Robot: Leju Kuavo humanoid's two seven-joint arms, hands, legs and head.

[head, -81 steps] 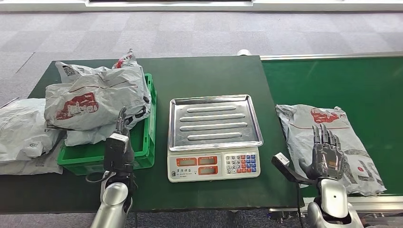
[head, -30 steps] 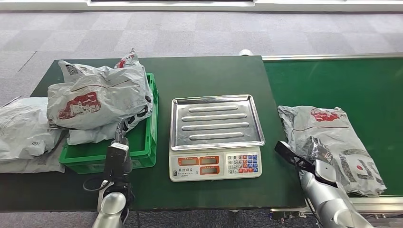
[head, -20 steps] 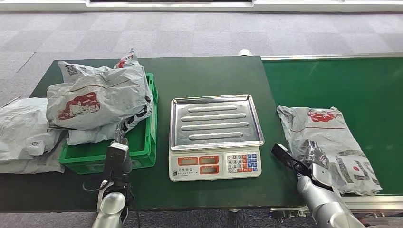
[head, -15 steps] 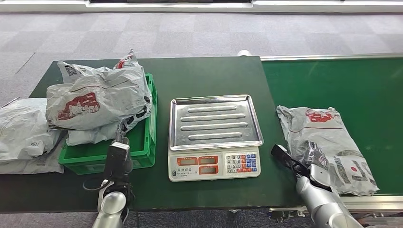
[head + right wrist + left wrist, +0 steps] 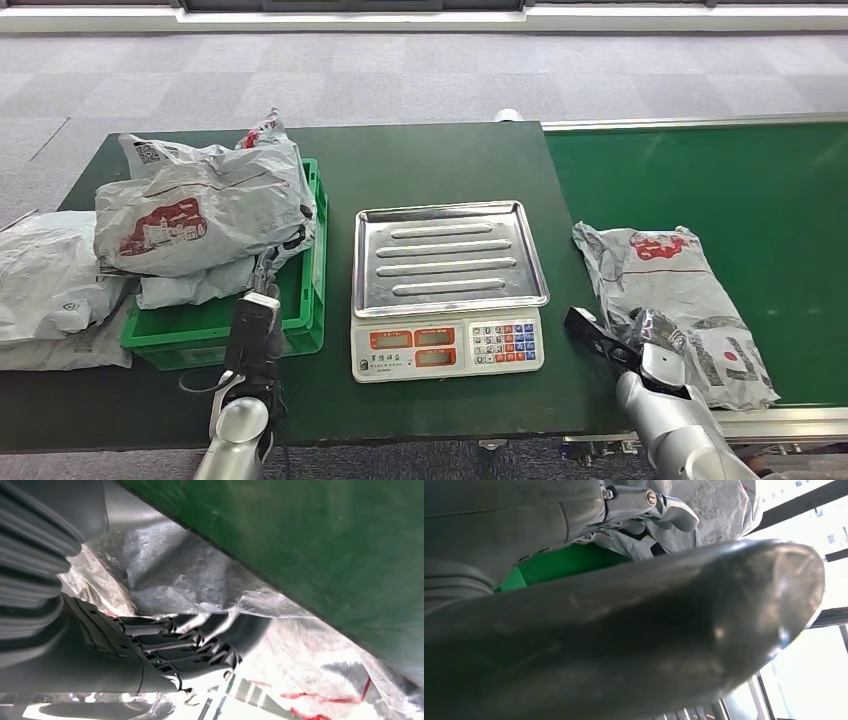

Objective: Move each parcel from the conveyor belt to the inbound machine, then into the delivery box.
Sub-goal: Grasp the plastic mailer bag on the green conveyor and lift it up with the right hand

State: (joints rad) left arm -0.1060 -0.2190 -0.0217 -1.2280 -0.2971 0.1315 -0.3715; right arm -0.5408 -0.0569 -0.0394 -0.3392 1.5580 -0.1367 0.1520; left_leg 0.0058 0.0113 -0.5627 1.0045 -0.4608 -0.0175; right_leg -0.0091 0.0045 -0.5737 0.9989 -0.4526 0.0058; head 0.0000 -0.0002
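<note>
Since dragged nearer, parcel [image 5: 672, 290] under right hand [image 5: 655, 345].

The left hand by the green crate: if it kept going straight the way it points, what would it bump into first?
Most likely the grey parcels heaped in the green crate; the left hand points up at their near edge, though depth is unclear.

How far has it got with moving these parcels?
Done: several grey parcels are piled in the green box, with more lying beside it. In hand: the right hand has its fingers on the near end of the one parcel on the belt; whether it grips is unclear. Left: the scale tray is bare, so this parcel needs weighing, then boxing. The left hand hovers by the box.
</note>
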